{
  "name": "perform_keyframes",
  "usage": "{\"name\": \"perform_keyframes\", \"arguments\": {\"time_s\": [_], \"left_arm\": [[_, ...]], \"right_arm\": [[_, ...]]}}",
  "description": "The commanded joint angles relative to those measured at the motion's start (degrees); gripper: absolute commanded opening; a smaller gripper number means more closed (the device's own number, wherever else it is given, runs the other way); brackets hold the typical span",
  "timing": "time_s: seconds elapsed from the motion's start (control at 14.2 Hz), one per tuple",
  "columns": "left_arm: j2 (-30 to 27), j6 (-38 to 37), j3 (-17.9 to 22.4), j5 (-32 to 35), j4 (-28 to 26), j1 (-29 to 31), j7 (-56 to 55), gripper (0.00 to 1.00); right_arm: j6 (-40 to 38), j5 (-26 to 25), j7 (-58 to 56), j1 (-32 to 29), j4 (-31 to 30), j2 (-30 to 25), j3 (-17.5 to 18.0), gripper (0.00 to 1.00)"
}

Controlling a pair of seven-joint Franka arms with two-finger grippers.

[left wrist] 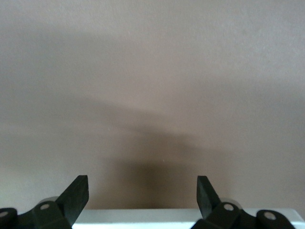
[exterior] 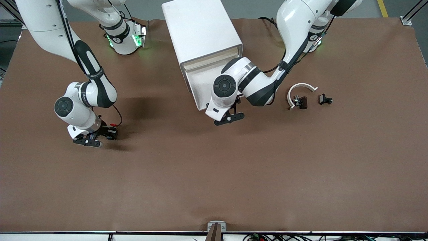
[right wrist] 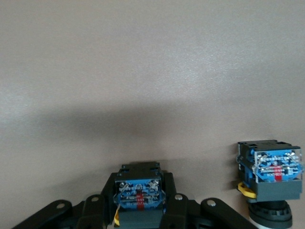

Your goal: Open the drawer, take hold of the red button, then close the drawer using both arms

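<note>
The right claw (exterior: 87, 141) is clamped on the button (right wrist: 139, 193), low over the desk (exterior: 214, 174) toward the right arm's end. Its fingers press the flat sides of the blue-black body. The cap is hidden in the right wrist view, though a red speck shows by the claw from the front. The button looks light, hard and rigid. Its squared plastic body is the sound place to hold, since the rounded cap would likely slip, and the metal terminals on its end are best left alone. A second button (right wrist: 270, 174) of the same build stands just beside it on the desk. The left claw (left wrist: 143, 191) is spread wide and empty at the front edge of the drawer (exterior: 200, 90), which stands pulled out of the smooth white cabinet (exterior: 200, 30).
</note>
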Motion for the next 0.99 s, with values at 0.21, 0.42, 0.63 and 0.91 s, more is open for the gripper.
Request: {"name": "perform_keyframes", "arguments": {"time_s": [0.21, 0.42, 0.63, 0.91], "left_arm": [[-1.0, -3.8, -3.3, -4.0, -1.9, 0.5, -2.3, 1.0], [0.0, -4.9, -5.2, -5.6, -1.9, 0.6, -4.7, 1.0], [0.2, -7.0, -5.9, -10.7, -1.9, 0.6, -4.7, 1.0], [0.6, -9.1, -6.8, -16.5, -1.9, 0.5, -4.8, 1.0]], "right_arm": [[-0.2, -0.3, -2.5, -2.7, 2.1, 0.9, 1.1, 1.0], [-1.1, -0.3, -2.7, -2.6, 3.0, 0.7, 1.1, 1.0], [-4.3, -0.3, -2.7, -2.5, 4.0, -0.2, 1.1, 1.0], [-17.6, -0.3, -3.8, -2.6, 9.1, -4.2, 1.1, 1.0]]}}
